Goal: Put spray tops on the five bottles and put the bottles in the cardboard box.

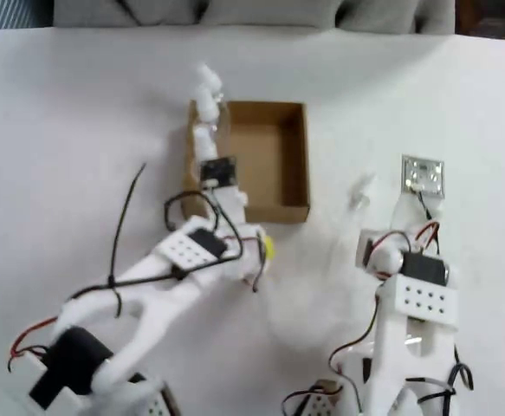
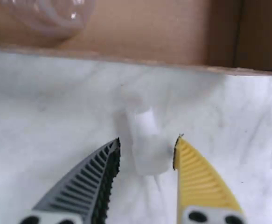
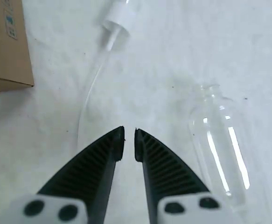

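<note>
My left gripper is open low over the table, its grey and yellow fingers on either side of a white spray top lying just outside the cardboard box. A clear bottle lies inside the box. My right gripper is shut with nothing in it, above bare table. Ahead of it lie a white spray top with a long tube and a clear bottle without a top. In the high view the open box sits mid-table, with white spray tops at its left wall.
A corner of the box lies near the right gripper's spray top. Both arms' cables hang over the near table. White table stretches free to the far left and behind the box.
</note>
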Motion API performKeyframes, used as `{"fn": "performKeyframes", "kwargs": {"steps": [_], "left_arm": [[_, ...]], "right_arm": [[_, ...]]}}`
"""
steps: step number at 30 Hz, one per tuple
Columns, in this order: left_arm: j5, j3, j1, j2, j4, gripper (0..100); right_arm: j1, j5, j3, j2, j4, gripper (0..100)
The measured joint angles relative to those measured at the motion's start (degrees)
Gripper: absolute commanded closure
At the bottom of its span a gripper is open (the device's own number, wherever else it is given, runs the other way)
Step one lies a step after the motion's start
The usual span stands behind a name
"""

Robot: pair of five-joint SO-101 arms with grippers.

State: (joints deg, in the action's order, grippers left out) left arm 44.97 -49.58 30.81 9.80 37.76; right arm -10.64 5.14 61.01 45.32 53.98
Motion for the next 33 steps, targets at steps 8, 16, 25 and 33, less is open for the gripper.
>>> {"fn": "performKeyframes", "kwargs": {"steps": [8, 16, 25, 33], "left_arm": [[0.09, 0.00, 0.00, 0.00, 1.14, 76], [1.05, 0.00, 0.00, -2.81, 1.14, 76], [1.41, 6.24, 0.00, -11.08, 1.41, 76], [1.41, 6.24, 0.00, -11.08, 1.41, 95]], "right_arm": [[-0.09, 0.00, 0.18, -0.09, -0.18, 97.8], [0.00, 0.00, 0.18, -0.09, -0.18, 97.8], [0.00, 0.00, 0.18, -0.09, -0.18, 97.8], [0.00, 0.00, 0.18, -0.09, -0.18, 97.8]]}}
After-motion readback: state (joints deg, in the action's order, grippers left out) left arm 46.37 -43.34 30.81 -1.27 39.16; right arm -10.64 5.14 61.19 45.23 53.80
